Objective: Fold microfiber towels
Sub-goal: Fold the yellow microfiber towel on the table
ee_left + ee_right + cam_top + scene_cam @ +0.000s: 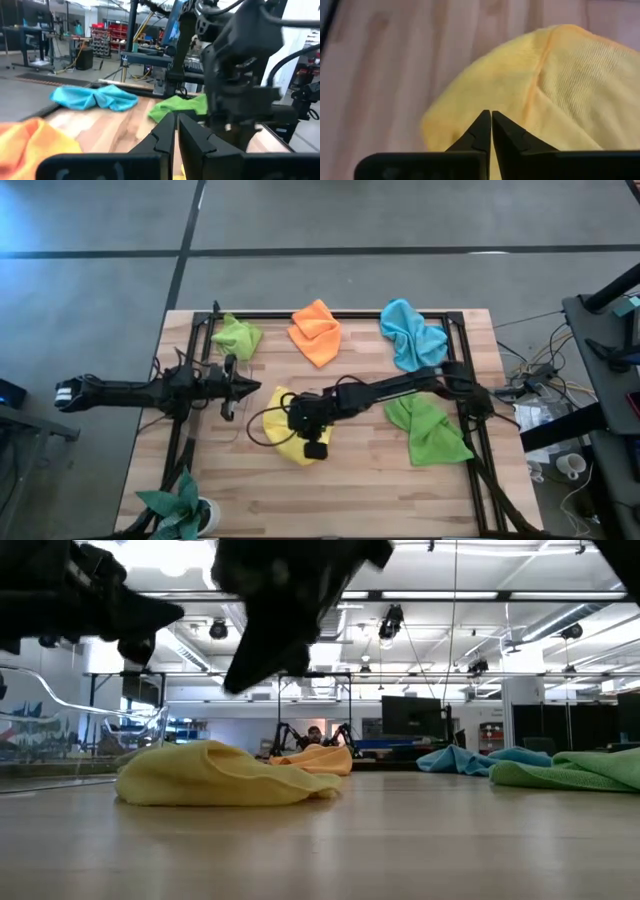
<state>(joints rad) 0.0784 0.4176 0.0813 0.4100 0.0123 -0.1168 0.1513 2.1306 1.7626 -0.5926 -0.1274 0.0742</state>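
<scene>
High view: right tool point(316, 448) pinched shut, empty, over the yellow towel point(285, 442) mid-worktop point(380, 490); left tool point(252, 388) shut too, near the left edge.

Five towels are spread on the table point(380, 490). Three are ranged along the far edge: the far-left towel point(238, 337), the far-middle towel point(317, 332) and the far-right towel point(412, 335). The right towel point(430, 430) is placed near of the far-right towel, by the right edge. The middle towel point(285, 442) is laid left of it, near of the far-middle towel. The right gripper point(305, 425) is set over the middle towel. The left gripper point(250, 388) is held left of it, near of the far-left towel. A plant point(180, 505) is stood at the near-left corner.
</scene>
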